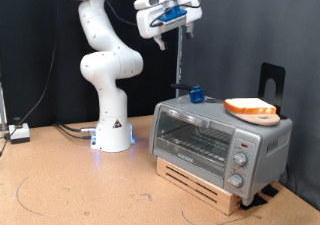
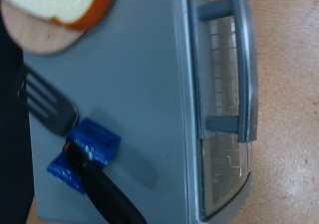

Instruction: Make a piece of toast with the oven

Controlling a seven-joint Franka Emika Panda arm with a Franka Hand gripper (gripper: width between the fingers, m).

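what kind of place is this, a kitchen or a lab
Most likely a robot lab, not a kitchen. A white arm is bolted to a bare brown table, cables trail beside its base, and a black curtain hangs behind. The oven, toast on top, looks like a test prop.

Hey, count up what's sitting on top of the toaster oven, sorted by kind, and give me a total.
Slice of toast: 1
Round wooden board under it: 1
Blue object: 1
Black spatula: 1
Black bookend: 1
Total: 5, all on the oven, whose door is closed. The gripper hangs above, apart from them.
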